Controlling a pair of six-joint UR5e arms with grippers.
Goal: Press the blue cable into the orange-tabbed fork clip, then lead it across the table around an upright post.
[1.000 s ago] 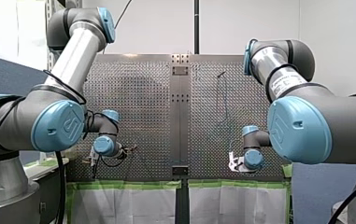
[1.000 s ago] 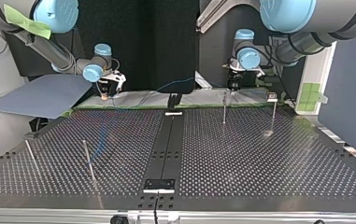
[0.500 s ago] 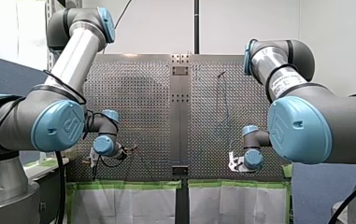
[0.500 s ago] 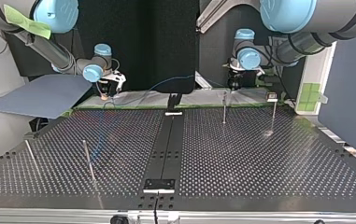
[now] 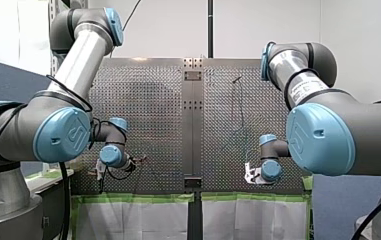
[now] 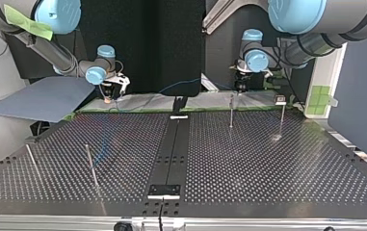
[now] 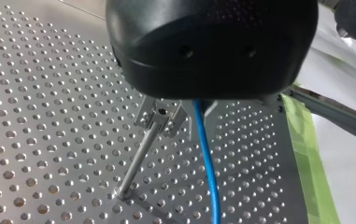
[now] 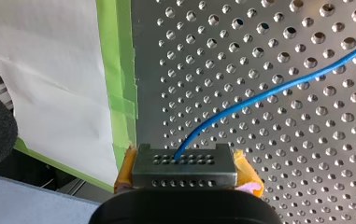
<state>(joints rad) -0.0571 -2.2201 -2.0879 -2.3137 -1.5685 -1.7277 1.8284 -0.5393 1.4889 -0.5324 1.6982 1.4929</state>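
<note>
Blue cable (image 8: pixel 259 99): it is lying slack on the perforated table (image 8: pixel 306 186), curving away ahead of my right gripper (image 8: pixel 185 163). Another stretch is hanging down from under my left gripper (image 6: pixel 241 88).
Handling: I am judging it light, thin and limp, so it is bending wherever nothing is supporting it. The jacket is looking smooth, so a loose pinch is likely to be letting it slide. It is not fragile, though sharp kinks are worth avoiding.
Where to hold: I am favouring a pinch close behind the stretch to be pressed in, where a short length is acting stiff enough to push.
Right gripper: its yellow pads (image 8: pixel 245 173) are sitting either side of a closed metal tip, which is pinching the cable's end.
Left gripper: the cable is coming out from beneath its black body; I cannot tell whether it is clamping.
Upright post (image 7: pixel 138 161): it is standing just beside the cable below the left gripper, not touching it.
Fork clip: I am seeing a metal one on top of the post below the left gripper.
Green tape (image 8: pixel 119 70): it is edging the table beside the right gripper.
</note>
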